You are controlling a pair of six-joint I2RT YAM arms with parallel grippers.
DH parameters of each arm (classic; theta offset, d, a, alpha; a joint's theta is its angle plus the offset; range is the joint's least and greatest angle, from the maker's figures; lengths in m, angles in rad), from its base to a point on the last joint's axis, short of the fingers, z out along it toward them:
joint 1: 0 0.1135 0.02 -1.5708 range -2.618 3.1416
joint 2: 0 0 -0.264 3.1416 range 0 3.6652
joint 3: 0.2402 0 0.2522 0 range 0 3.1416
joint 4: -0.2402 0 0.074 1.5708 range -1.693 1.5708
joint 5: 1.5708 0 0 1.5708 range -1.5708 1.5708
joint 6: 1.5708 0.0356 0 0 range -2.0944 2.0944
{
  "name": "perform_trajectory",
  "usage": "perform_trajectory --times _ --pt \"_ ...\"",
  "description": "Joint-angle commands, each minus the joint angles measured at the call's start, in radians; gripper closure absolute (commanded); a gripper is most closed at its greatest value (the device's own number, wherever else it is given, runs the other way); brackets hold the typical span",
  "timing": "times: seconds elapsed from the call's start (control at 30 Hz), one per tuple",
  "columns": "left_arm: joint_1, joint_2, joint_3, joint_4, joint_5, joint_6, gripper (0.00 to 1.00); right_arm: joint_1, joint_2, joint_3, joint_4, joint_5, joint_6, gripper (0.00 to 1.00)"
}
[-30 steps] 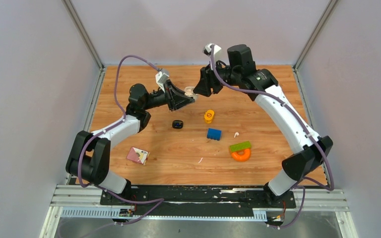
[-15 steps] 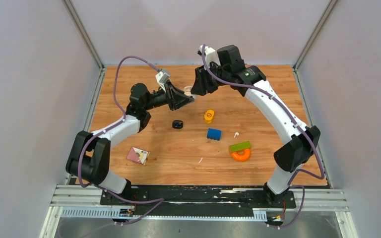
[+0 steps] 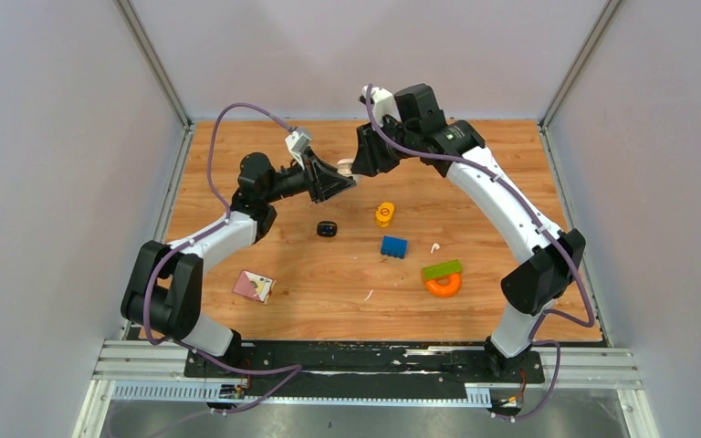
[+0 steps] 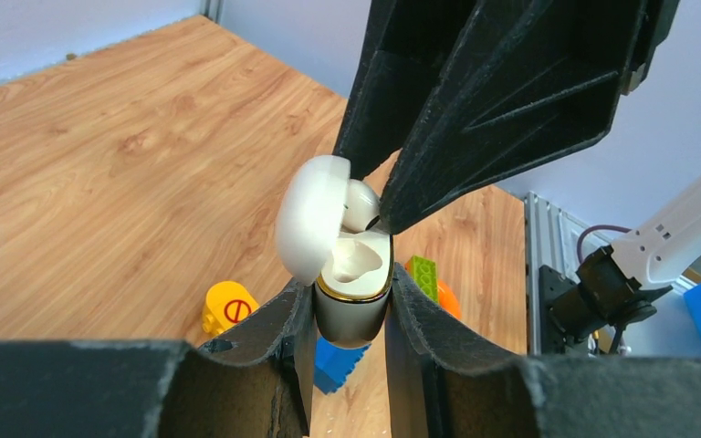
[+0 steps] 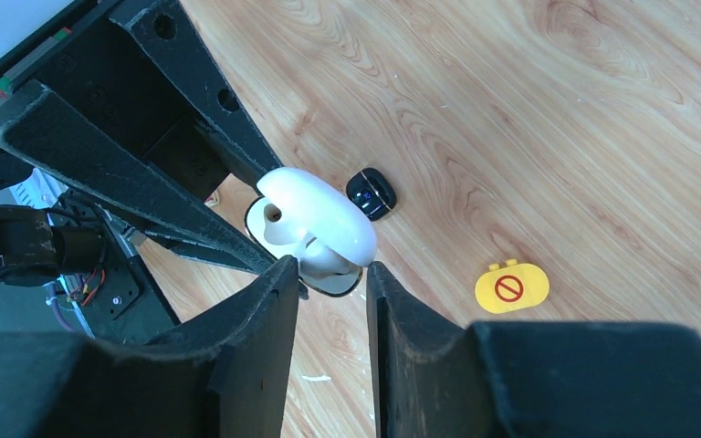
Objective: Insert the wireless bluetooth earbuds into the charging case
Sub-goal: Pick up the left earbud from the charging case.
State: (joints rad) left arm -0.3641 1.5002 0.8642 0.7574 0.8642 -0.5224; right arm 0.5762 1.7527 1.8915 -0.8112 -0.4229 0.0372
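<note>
My left gripper [image 4: 350,290] is shut on a white charging case [image 4: 352,321], held above the table at the back with its lid [image 4: 310,219] swung open. One moulded cavity [image 4: 358,260] shows bare. A white earbud [image 4: 359,197] sits at the case mouth between the tips of my right gripper [image 5: 331,266], whose fingers stand narrowly apart on either side of it. Whether they pinch it cannot be seen. The two grippers meet tip to tip [image 3: 351,170]. Another white earbud [image 3: 435,247] lies on the wood. A small black case [image 3: 328,228] rests below the grippers.
On the wooden table [image 3: 511,182] lie a yellow block [image 3: 384,213], a blue brick [image 3: 393,246], a green brick [image 3: 442,269] on an orange ring [image 3: 444,287], a pink card [image 3: 254,286] and a small white sliver [image 3: 369,295]. Grey walls close in three sides.
The right arm has shifted slightly left and kept its fingertips at the open case. Its jaws have narrowed. The left arm has held still with the case.
</note>
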Motion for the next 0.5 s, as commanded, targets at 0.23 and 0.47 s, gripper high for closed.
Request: perform_trajectory --times 0.23,0.47 --pt "-0.003 0.003 0.031 0.007 -0.009 0.032 1.00 0.039 0.020 0.051 0.006 -0.021 -0.008 0.67" --pt "-0.004 -0.001 0.029 0.004 -0.001 0.034 1.00 0.037 0.019 0.063 0.016 0.046 -0.001 0.65"
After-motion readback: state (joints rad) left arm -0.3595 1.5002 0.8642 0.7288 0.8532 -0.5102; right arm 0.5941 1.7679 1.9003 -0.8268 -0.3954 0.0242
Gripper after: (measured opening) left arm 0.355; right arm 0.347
